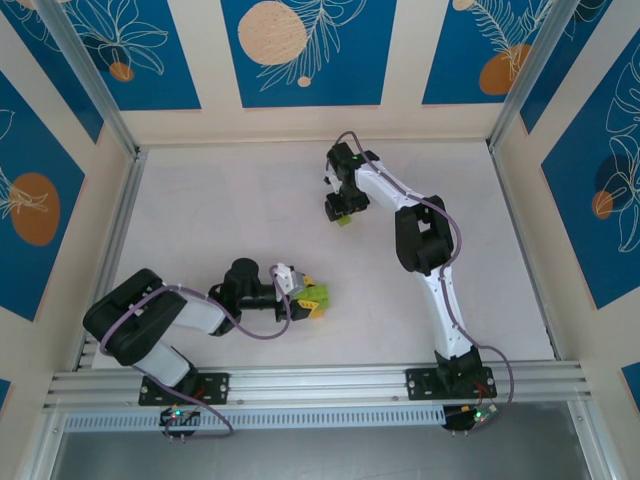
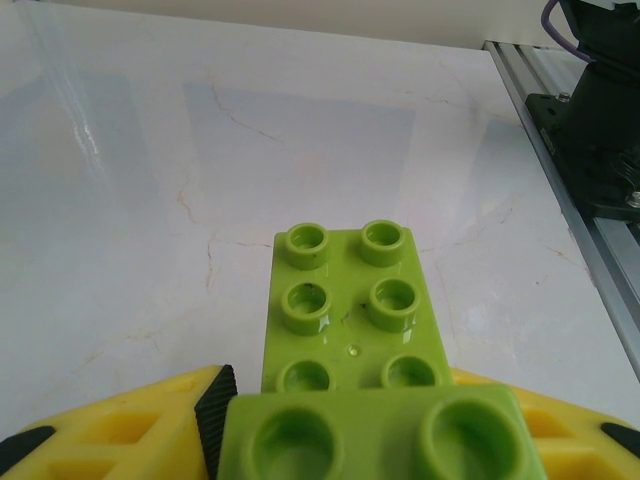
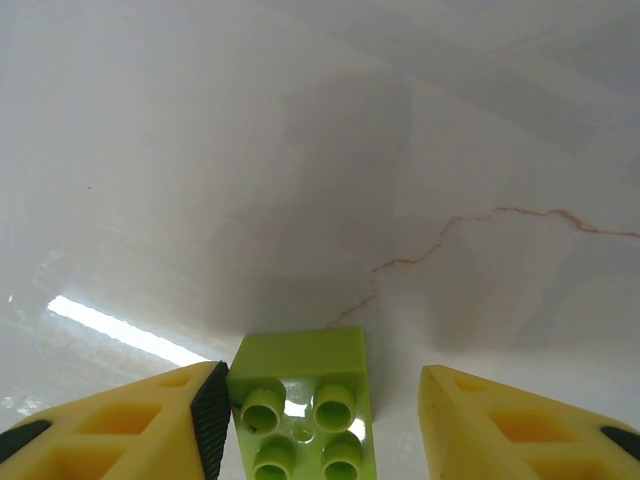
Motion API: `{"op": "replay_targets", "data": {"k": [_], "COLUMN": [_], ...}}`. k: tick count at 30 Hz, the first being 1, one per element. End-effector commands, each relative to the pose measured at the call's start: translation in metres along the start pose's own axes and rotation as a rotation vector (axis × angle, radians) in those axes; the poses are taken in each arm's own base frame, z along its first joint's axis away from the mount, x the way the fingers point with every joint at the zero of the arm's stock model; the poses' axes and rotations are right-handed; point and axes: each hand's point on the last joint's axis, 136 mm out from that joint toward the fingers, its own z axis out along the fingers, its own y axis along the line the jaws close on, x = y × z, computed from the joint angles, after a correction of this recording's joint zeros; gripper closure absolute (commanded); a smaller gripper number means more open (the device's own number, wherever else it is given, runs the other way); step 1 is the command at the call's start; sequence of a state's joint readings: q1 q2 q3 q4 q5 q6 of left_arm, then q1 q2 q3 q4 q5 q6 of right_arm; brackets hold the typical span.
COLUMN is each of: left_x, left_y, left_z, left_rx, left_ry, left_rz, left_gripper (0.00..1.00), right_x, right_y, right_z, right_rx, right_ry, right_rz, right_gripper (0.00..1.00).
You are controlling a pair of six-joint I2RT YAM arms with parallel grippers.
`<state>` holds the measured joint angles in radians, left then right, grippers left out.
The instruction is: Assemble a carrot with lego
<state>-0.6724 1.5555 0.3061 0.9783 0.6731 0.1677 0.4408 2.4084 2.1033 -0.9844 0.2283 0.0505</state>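
Toward the tabletop's [image 1: 240,200] near edge the left jaws clamp a lime-green brick stack [image 2: 345,300]. Nearer the far edge, the right jaws stand apart around one small green brick [image 3: 300,365].

You're looking at a lab-style robot test cell: white marble-patterned tabletop [image 1: 250,200] mid-frame, silver aluminium profile rails [image 1: 320,382] along the bottom edge, cream walls [image 1: 408,60] hung with blue leaf-and-disc printed panels [image 1: 340,75] across the top and both sides.
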Motion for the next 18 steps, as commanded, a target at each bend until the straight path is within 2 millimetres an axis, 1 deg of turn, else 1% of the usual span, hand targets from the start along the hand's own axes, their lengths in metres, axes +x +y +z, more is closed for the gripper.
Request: {"op": "replay_targets", "data": {"k": [1, 8, 12, 15, 18], "left_x": [-0.005, -0.005, -0.004, -0.003, -0.001], "left_y": [0.003, 0.003, 0.002, 0.003, 0.002], "left_z": [0.002, 0.002, 0.002, 0.002, 0.002], "left_rx": [0.012, 0.011, 0.014, 0.014, 0.016], "left_ry": [-0.013, -0.011, -0.008, -0.001, 0.005], "left_rz": [0.034, 0.033, 0.036, 0.037, 0.038], "left_gripper": [0.48, 0.49, 0.5, 0.51, 0.51], "right_x": [0.014, 0.018, 0.018, 0.02, 0.031], "right_y": [0.004, 0.005, 0.006, 0.01, 0.017], "right_z": [0.011, 0.012, 0.004, -0.015, -0.042], "right_rx": [-0.029, -0.024, -0.018, -0.017, -0.019], "right_ry": [0.059, 0.067, 0.058, 0.046, 0.054], "right_rz": [-0.011, -0.008, -0.004, 0.01, 0.041], "right_gripper": [0.47, 0.59, 0.62, 0.63, 0.64]}}
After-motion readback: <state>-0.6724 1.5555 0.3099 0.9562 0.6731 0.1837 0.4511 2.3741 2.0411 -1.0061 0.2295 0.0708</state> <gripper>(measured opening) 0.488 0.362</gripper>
